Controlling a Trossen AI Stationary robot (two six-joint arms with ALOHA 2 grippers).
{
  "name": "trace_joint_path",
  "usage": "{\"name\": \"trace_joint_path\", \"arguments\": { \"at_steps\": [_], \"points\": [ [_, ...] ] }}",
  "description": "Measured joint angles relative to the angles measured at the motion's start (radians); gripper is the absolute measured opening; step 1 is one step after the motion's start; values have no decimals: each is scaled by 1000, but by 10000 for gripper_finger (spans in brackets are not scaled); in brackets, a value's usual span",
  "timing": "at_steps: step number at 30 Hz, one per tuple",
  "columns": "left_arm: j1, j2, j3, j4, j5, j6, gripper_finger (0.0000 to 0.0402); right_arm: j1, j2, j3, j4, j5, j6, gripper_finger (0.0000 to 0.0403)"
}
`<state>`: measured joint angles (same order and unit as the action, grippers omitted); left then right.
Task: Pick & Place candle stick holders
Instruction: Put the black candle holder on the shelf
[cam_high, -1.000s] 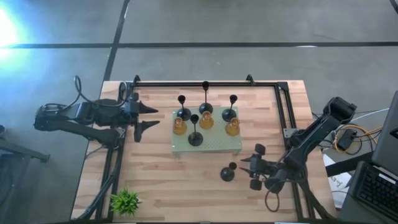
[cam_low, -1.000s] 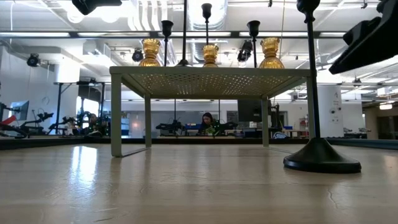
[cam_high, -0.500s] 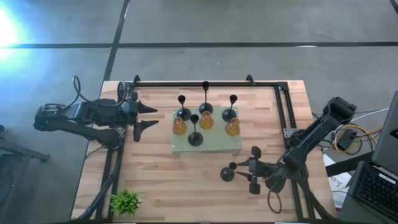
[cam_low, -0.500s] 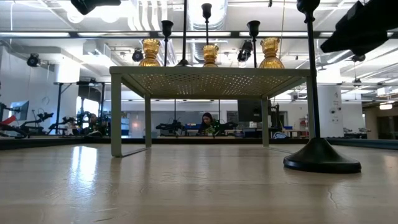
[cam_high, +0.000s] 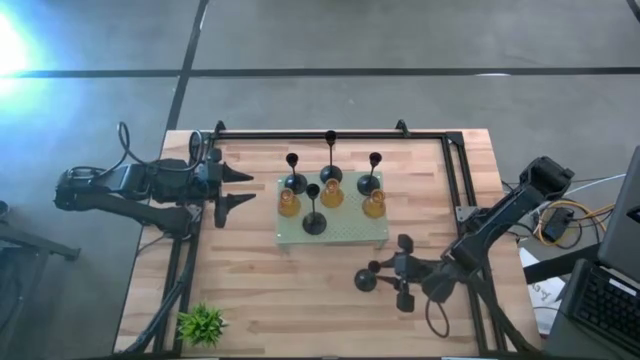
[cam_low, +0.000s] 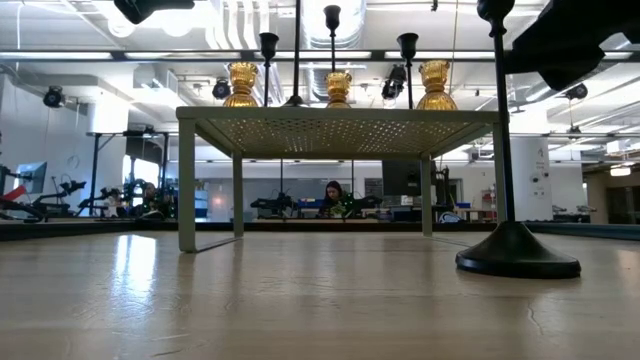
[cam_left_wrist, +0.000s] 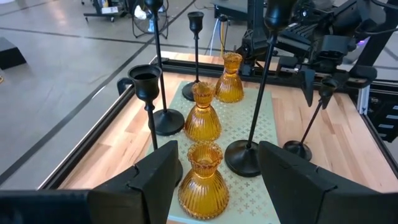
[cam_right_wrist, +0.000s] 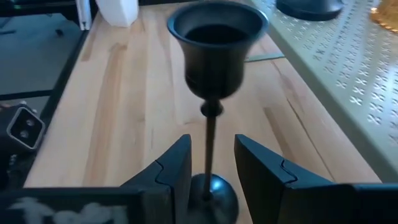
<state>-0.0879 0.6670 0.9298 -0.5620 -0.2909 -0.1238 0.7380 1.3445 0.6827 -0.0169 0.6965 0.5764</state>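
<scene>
One black candle stick holder (cam_high: 367, 278) stands alone on its dome base on the wood, near the table's right front; its cup (cam_right_wrist: 216, 37) and thin stem show in the right wrist view. My right gripper (cam_high: 386, 272) is open, one finger on either side of the stem (cam_right_wrist: 210, 146), apart from it. Three amber holders (cam_high: 331, 194) and one black holder (cam_high: 314, 222) stand on the pale green perforated mat (cam_high: 350, 232). Three more black holders (cam_high: 331, 176) stand along its far edge. My left gripper (cam_high: 236, 190) waits open, left of the mat.
The mat is a raised stand on legs (cam_low: 187, 180). A black rail frame (cam_high: 330, 135) runs along the table's far and side edges. A small green plant (cam_high: 202, 322) sits at the near left corner. Bare wood lies between the mat and the near edge.
My right gripper has moved toward the table's left and risen a little, up to the lone black holder, so its fingers now stand on either side of the stem. The holder has stayed in place.
</scene>
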Motion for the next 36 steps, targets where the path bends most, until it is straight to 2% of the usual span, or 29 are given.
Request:
{"name": "trace_joint_path", "arguments": {
  "at_steps": [9, 16, 19, 23, 28, 36],
  "points": [
    [0, 0, 0, 1, 0, 15, 225, -18, 16, 0, 58, -26, -16, 108],
    [0, 0, 0, 4, 0, 16, 225, -43, 88, 0, 168, -44, -112, 94],
    [0, 0, 0, 4, 0, 16, 225, -57, 98, 11, 165, -49, -123, 71],
    [1, 0, 0, 4, 0, 16, 225, -78, 74, 33, 128, -99, -130, 18],
    [1, 0, 0, 11, 0, 16, 225, -120, -2, 120, 54, -174, -146, 12],
    [1, 0, 0, 11, -3, 33, 225, -180, -46, 345, -127, -211, -321, 10]
  ]
}}
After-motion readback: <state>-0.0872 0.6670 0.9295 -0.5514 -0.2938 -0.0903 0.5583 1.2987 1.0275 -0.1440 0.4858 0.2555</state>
